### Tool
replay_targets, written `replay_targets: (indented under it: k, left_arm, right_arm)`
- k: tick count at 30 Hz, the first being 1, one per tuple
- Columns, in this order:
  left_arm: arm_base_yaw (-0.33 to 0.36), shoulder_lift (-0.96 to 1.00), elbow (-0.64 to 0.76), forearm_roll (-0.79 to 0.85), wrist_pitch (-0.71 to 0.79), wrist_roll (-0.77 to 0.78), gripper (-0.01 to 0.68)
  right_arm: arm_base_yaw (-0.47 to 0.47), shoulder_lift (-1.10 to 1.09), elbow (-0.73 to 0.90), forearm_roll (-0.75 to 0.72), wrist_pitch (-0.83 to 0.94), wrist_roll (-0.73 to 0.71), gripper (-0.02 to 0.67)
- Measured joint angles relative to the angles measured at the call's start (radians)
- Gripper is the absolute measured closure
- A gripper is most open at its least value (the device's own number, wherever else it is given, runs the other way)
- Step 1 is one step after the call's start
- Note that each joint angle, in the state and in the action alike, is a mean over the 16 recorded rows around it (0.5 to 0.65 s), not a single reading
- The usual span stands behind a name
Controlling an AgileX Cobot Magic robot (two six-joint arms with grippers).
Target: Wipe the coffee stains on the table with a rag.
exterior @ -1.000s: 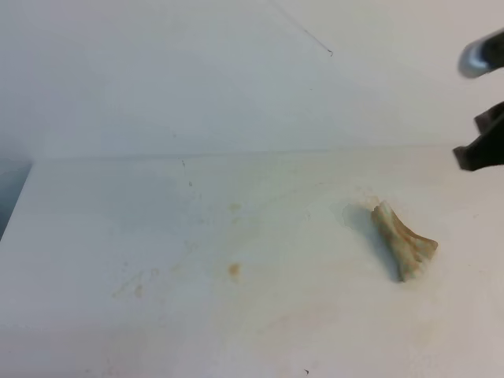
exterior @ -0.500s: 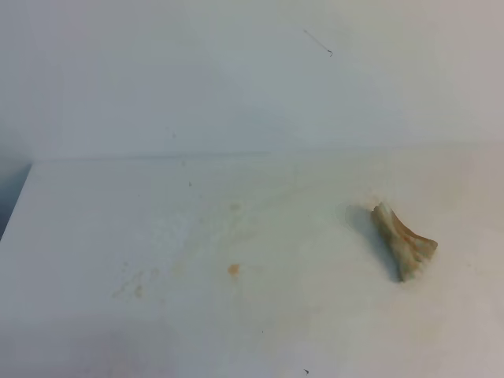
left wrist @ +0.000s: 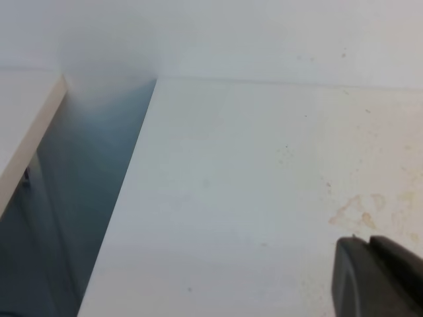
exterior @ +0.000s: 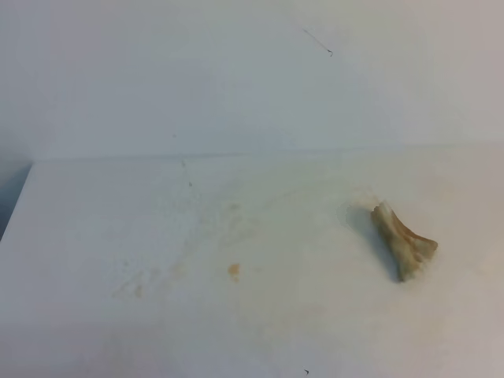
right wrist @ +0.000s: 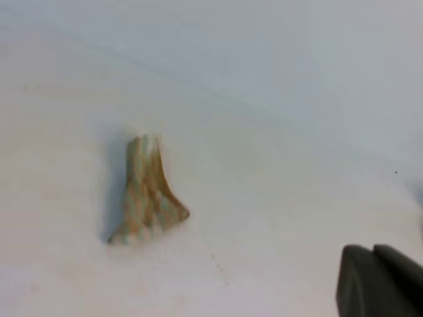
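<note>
Meanwhile, crumpled rag (exterior: 404,250) alone on table (exterior: 94,236), right hand (right wrist: 380,281) pressed together, left hand (left wrist: 377,277) state unclear.

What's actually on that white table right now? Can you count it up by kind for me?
Crumpled, brown-stained rag: 1
Small amber coffee stains: 1 clear blotch; other marks on the table are too faint to count
Robot gripper tips in the wrist views: 2, left gripper and right gripper
Total: 4
</note>
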Motion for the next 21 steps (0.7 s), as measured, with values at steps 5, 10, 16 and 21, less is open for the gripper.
replay_targets:
  k: [5, 10, 16, 21]
  left_arm:
    - [0.0, 0.0, 0.0, 0.0, 0.0, 0.0, 0.675]
    - [0.0, -0.002, 0.0, 0.0, 0.0, 0.0, 0.675]
    - [0.0, -0.002, 0.0, 0.0, 0.0, 0.0, 0.675]
    - [0.0, -0.002, 0.0, 0.0, 0.0, 0.0, 0.675]
  right_arm:
    - [-0.102, -0.102, 0.116, 0.099, -0.07, 0.0, 0.651]
    - [-0.226, -0.241, 0.284, 0.209, -0.163, -0.004, 0.651]
    - [-0.331, -0.408, 0.471, 0.284, -0.207, -0.017, 0.651]
    - [-0.365, -0.515, 0.55, 0.295, -0.17, -0.036, 0.651]
